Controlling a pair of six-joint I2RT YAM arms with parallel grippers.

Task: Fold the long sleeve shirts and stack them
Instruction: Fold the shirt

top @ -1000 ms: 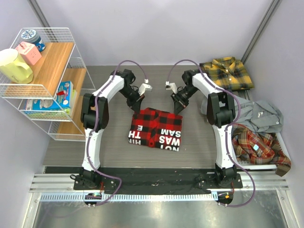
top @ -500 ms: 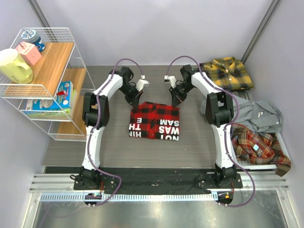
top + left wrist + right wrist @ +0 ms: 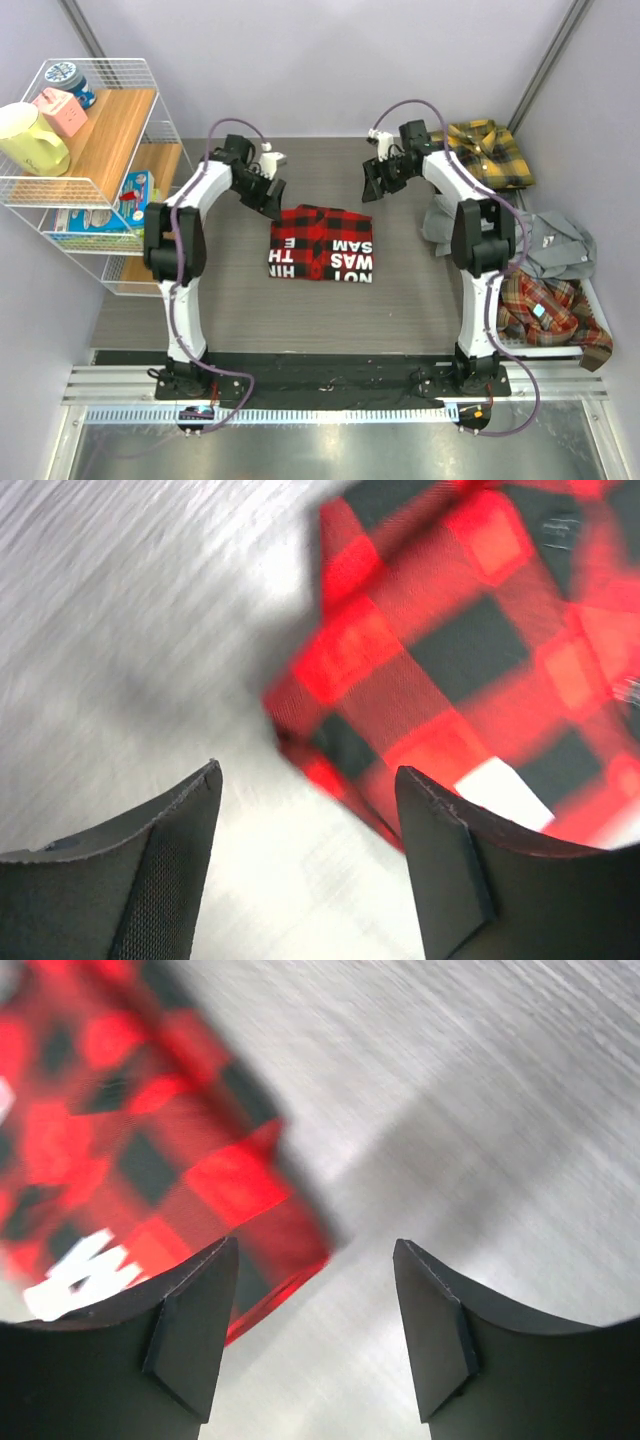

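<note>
Both jaws newly off the folded red-and-black shirt (image 3: 322,250) between them, agape, empty.

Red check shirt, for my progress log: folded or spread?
Folded: the red check shirt lies as a compact rectangle, no sleeves sticking out.

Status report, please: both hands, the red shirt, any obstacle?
Left hand open, empty. Right hand open, empty. Red-and-black check flannel shirt lies folded on grey table. Nothing on top of it.
</note>
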